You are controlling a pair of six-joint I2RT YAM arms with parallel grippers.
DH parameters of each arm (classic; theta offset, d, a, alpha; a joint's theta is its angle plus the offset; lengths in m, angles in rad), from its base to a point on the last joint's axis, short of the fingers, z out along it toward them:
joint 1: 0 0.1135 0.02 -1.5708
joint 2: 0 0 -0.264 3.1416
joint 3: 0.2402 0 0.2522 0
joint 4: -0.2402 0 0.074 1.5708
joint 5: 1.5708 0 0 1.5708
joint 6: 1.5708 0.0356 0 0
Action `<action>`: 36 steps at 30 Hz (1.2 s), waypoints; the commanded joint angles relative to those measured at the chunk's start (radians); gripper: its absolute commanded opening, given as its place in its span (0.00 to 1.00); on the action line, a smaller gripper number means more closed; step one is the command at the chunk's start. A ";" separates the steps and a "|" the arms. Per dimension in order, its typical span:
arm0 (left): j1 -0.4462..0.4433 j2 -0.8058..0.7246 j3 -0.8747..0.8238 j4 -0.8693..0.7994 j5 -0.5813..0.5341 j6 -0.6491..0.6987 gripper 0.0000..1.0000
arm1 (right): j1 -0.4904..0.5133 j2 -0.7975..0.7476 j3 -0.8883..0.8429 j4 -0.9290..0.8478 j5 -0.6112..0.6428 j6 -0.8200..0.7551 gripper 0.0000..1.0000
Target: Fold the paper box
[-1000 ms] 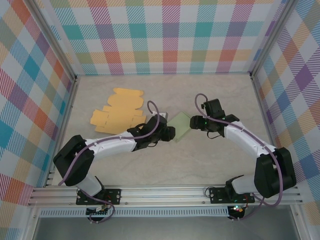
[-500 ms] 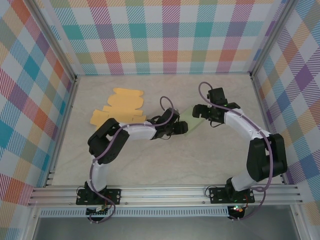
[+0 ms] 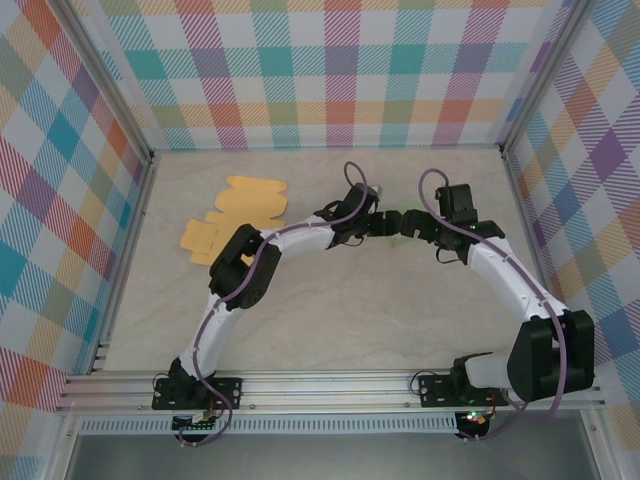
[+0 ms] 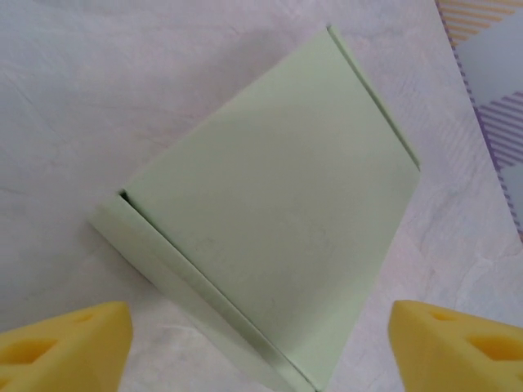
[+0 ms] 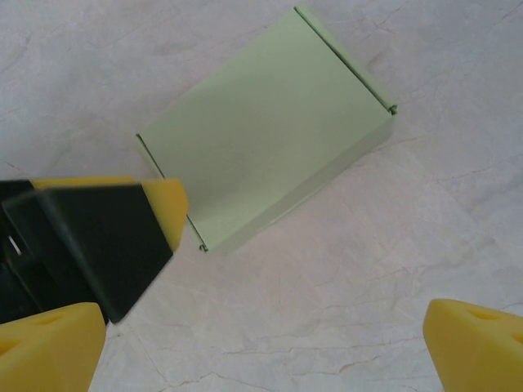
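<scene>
- the green paper box (image 4: 270,237) is lying flat on the counter (image 3: 380,310), looking closed up and sitting at an angle, right where the two arms are meeting.
- the left pincer (image 4: 261,347) is hanging over it with its yellow fingers (image 4: 65,343) spread wide, gripping nothing.
- the right pincer (image 5: 261,343) is gaping wide too, holding nothing, with the box lying just past it.
- a pile of flat orange cardboard sheets (image 3: 240,220) is sitting well off to the left.
</scene>
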 commanded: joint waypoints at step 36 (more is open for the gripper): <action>0.124 -1.852 -1.234 -0.517 -0.988 -0.198 1.00 | 0.540 0.827 0.610 0.167 -0.396 0.277 0.73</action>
